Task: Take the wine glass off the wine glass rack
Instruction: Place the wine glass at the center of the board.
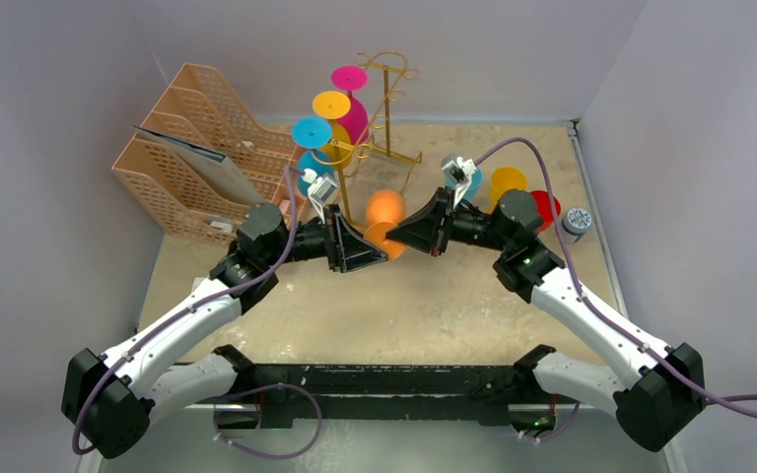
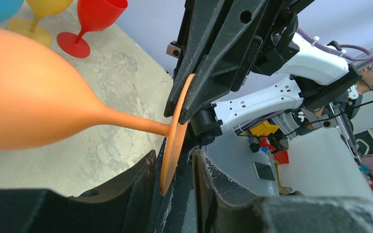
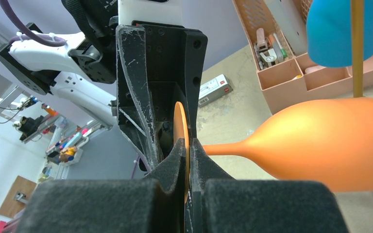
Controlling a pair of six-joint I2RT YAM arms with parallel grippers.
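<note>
**A:** Where is the orange wine glass [image 1: 386, 207]?

**B:** Off the gold wine glass rack [image 1: 391, 99]. It is held upside down in the air above the counter [image 1: 453, 305], bowl down and foot up.

**A:** Who has it?

**B:** The right tool [image 3: 188, 151] is clenched on the edge of the foot disc. The left tool [image 2: 175, 170] straddles the same disc with its fingers standing off on either side, closing to take hold of it. It looks like a hand-over, which would explain the two tools meeting nose to nose.

**A:** Why the foot?

**B:** Probably because it is thin and flat, so easy to pinch. The bowl looks too wide.

**A:** What is around it?

**B:** A pink glass [image 1: 349, 77], a yellow glass [image 1: 331, 103] and a cyan glass [image 1: 311, 131] hang upside down on the rack, just behind the orange bowl. A red glass [image 2: 94, 19] stands on the counter near the right arm, and a peach file organizer [image 1: 197, 158] sits far left. The rack's upright and the cyan bowl are closest, so moving the orange bowl toward them risks a knock.
</note>
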